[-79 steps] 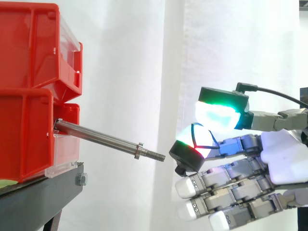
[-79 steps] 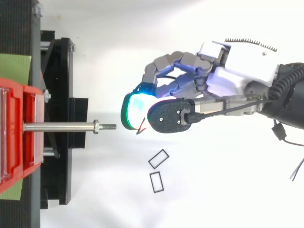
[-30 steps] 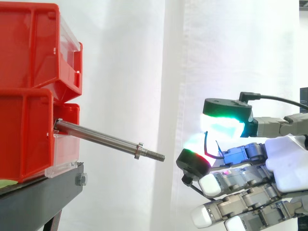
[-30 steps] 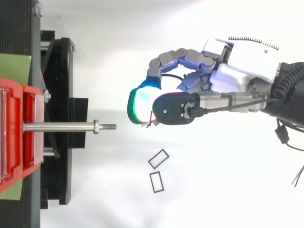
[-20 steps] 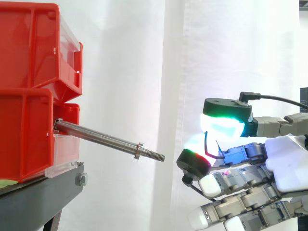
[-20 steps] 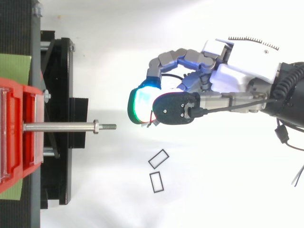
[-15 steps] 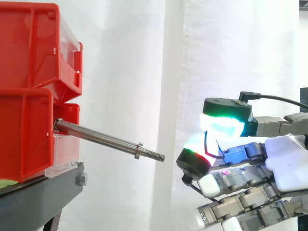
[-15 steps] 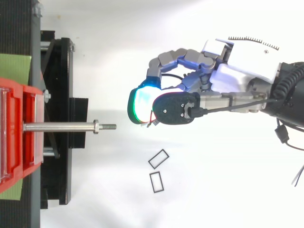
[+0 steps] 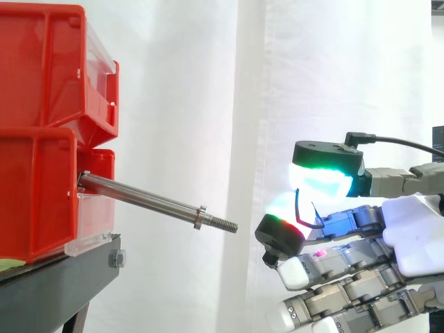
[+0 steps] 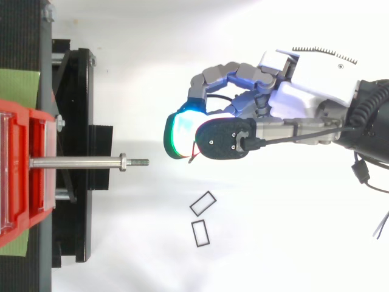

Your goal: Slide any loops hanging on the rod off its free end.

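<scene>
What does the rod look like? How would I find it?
Find the stacked red bins on the black stand at the side view's left. A thin rod pokes out of the lower bin's front toward the hand, sloping slightly down. Unlike the red plastic around it, it is shiny metal, with a small collar and a threaded tip.

The bare steel rod [image 9: 149,201] juts from the red bins [image 9: 41,104], sloping down to its threaded free end. A thin dark loop [image 9: 298,211] is pinched in the hand [image 9: 416,236], just beyond that end.
</scene>
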`<state>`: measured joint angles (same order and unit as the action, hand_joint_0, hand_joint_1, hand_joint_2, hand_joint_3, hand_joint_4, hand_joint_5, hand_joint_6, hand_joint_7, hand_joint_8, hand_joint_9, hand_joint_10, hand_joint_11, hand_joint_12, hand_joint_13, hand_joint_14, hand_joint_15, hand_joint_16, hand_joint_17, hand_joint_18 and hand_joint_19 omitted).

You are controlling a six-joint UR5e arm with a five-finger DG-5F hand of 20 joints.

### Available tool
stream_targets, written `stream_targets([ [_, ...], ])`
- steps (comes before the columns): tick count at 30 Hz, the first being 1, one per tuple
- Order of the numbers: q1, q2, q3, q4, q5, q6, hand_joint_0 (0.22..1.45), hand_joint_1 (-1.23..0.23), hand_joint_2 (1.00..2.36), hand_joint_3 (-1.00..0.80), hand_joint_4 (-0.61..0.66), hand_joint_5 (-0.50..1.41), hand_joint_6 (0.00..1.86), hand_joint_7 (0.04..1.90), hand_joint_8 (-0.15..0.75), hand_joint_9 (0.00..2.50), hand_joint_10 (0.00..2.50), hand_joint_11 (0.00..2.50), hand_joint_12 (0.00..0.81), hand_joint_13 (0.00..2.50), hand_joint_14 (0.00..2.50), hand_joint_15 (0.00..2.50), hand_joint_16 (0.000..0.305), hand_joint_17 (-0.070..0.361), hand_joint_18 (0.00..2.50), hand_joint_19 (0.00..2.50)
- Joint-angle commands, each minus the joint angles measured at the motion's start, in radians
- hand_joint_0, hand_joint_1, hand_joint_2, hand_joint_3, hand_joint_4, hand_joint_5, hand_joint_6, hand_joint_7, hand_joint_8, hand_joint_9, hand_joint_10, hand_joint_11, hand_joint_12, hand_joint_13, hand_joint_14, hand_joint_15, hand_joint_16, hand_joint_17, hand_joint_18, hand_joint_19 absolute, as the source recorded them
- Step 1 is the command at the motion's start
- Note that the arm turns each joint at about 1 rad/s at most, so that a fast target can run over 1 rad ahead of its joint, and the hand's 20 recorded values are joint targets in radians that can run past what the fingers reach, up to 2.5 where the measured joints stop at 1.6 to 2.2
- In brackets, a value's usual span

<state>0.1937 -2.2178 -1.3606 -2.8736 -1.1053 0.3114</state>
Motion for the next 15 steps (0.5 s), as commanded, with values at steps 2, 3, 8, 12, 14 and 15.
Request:
stream_targets([
  [2, 0.000, 0.000, 0.000, 0.000, -0.001, 0.000, 0.47, -0.69, 1.50, -0.12, -0.06, -0.07, 0.88, 1.14, 0.333, 0.88, 0.00, 0.16, 0.444, 0.63, 0.00, 0.09, 0.066, 0.149, 0.67, 0.20],
  [3, 0.000, 0.000, 0.000, 0.000, -0.001, 0.000, 0.47, -0.69, 1.49, -0.12, -0.06, -0.07, 0.88, 1.14, 0.333, 0.88, 0.00, 0.16, 0.445, 0.62, 0.00, 0.09, 0.066, 0.150, 0.67, 0.20],
  [8, 0.000, 0.000, 0.000, 0.000, -0.001, 0.000, 0.47, -0.69, 1.47, -0.11, -0.06, -0.07, 0.88, 1.13, 0.339, 0.89, 0.00, 0.17, 0.445, 0.64, 0.00, 0.10, 0.067, 0.151, 0.70, 0.21],
  [12, 0.000, 0.000, 0.000, 0.000, 0.001, 0.000, 0.47, -0.69, 1.47, -0.11, -0.06, -0.07, 0.89, 1.12, 0.344, 0.89, 0.00, 0.16, 0.447, 0.64, 0.00, 0.10, 0.067, 0.152, 0.71, 0.21],
  [14, 0.000, 0.000, 0.000, 0.000, 0.001, 0.000, 0.48, -0.69, 1.47, -0.12, -0.05, -0.07, 0.88, 1.13, 0.345, 0.90, 0.00, 0.16, 0.445, 0.64, 0.00, 0.09, 0.068, 0.152, 0.72, 0.21],
  [15, 0.000, 0.000, 0.000, -0.003, -0.001, 0.000, 0.48, -0.69, 1.47, -0.12, -0.05, -0.07, 0.88, 1.14, 0.345, 0.90, 0.00, 0.17, 0.447, 0.65, 0.00, 0.09, 0.068, 0.153, 0.72, 0.22],
])
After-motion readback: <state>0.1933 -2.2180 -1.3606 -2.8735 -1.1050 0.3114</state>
